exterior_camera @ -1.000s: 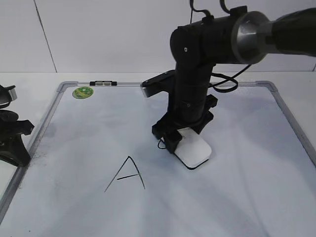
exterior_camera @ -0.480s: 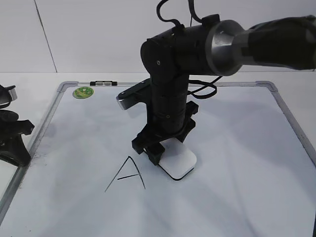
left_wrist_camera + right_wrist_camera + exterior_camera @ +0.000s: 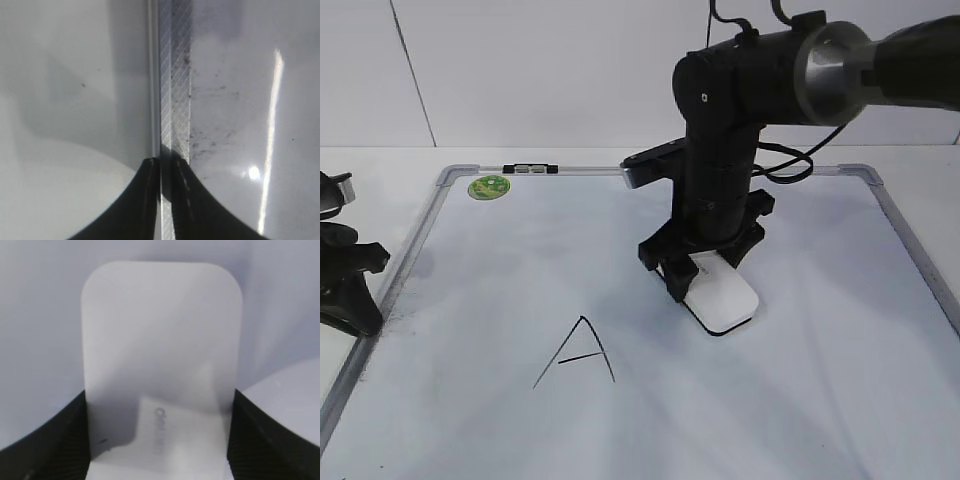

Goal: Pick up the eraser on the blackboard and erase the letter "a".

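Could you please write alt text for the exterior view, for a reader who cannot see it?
The right gripper presses a white eraser flat on the whiteboard, right of a black marker capital "A". A round green magnet and a small clip sit at the board's far edge, and the left gripper rests at the left frame.

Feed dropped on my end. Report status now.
Right gripper shut on eraser, felt down on blackboard. Left gripper parked at board frame, apparently shut. No small "a" visible; capital A intact.
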Controlling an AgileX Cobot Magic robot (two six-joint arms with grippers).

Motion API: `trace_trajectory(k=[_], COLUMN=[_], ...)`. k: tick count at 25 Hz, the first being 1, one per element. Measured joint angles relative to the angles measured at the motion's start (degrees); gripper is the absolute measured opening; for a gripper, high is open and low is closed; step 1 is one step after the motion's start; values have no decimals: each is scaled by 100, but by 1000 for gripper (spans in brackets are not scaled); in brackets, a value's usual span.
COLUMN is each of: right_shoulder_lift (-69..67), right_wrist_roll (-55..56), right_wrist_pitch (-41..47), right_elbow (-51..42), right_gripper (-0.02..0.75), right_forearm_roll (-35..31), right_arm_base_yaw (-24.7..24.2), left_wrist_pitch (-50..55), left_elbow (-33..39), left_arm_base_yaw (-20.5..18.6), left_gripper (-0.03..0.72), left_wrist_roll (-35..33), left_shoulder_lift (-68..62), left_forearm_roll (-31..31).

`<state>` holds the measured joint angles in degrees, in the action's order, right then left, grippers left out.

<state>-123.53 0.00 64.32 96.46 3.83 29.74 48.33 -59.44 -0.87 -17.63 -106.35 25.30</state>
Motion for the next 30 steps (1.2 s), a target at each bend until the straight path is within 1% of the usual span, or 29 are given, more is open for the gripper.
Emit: trace_trajectory(k=[3,8,11,14,18,20,26,30], right_shoulder_lift=[0,0,0,0,0,0,-70,-123], right_wrist_roll=[0,0,0,0,0,-33,-44,-44], right_wrist_pitch=[11,21,44,80,106,119,248,272], right_elbow=[0,0,8,8,8,8,190,312], right_gripper=[561,561,561,561,561,561,561,561], right_forearm_roll=[6,26,157,393,405,382,442,430], right_arm_base_yaw=[-105,-53,129,419,846,953,917,690], left_wrist_pitch=[0,0,0,0,0,0,0,0], left_elbow=[0,0,0,0,0,0,0,0], left_arm_base_yaw=[0,0,0,0,0,0,0,0], left_gripper=[59,61,62,62,62,62,64,66], left_wrist_roll=[0,0,0,0,0,0,0,0], left_shoulder_lift=[0,0,0,0,0,0,0,0], left_forearm_roll=[0,3,3,3,3,3,3,3])
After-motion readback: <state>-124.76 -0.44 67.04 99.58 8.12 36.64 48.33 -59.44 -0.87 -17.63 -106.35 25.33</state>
